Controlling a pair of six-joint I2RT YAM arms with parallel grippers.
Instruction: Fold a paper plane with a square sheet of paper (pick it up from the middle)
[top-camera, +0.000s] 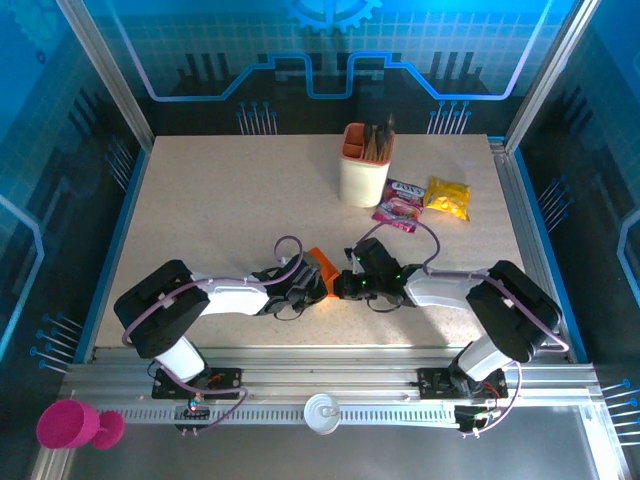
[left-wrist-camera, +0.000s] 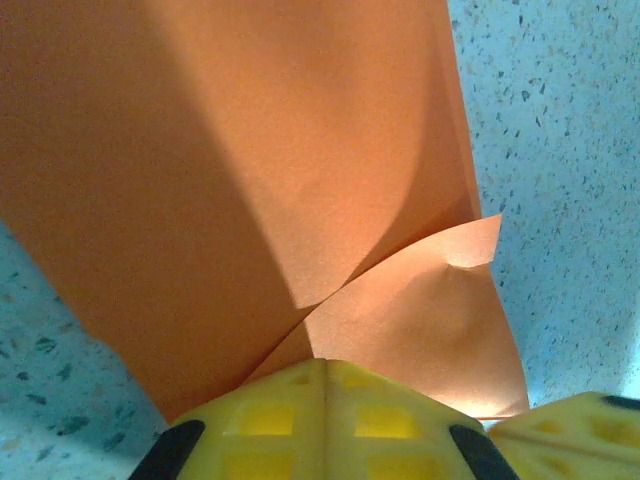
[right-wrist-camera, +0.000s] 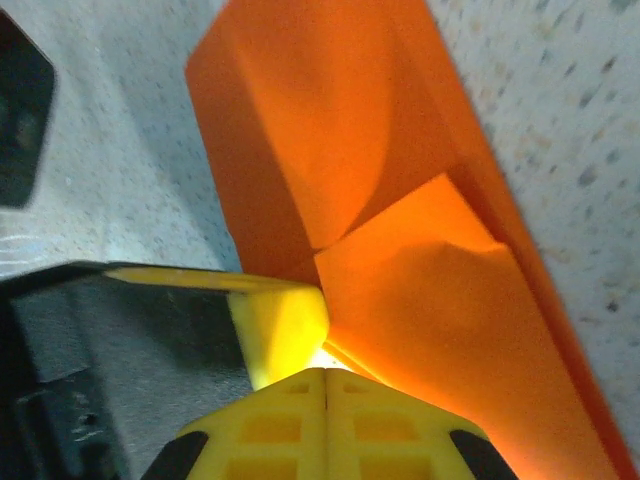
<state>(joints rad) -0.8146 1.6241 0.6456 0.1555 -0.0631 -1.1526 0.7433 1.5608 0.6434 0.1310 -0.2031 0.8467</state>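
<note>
Mid-fold: left jaws, right jaws closed, tips on creased orange paper sheet (left-wrist-camera: 250, 150); next, probably flatten crease squarely.

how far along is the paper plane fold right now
Done: the orange sheet already carries folds, with a flap lapped over its main panel. In hand: the left tool and right tool are shut, tips at the folded edge; pinching or pressing, I cannot tell. Still to do: it is no narrow pointed dart yet.
</note>
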